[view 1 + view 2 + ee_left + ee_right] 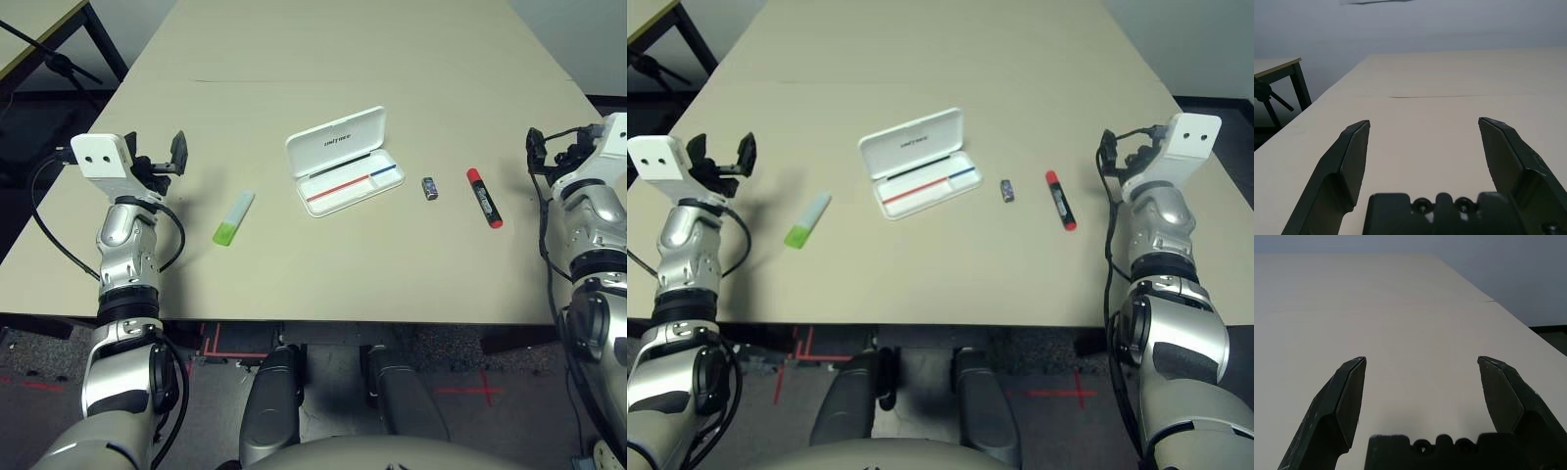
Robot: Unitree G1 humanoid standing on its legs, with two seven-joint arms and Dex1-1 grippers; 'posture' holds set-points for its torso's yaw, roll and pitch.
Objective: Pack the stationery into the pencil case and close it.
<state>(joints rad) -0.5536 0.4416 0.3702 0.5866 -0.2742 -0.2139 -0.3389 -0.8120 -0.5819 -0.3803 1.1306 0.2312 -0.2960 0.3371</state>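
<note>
The pencil case [341, 162] lies open mid-desk; the highlighter [233, 217] lies nearer the spread, empty left claw [160, 157], while the marker [484, 198] and what looks like a small grey block [429, 188] lie nearer the spread right claw [1120, 150].
</note>
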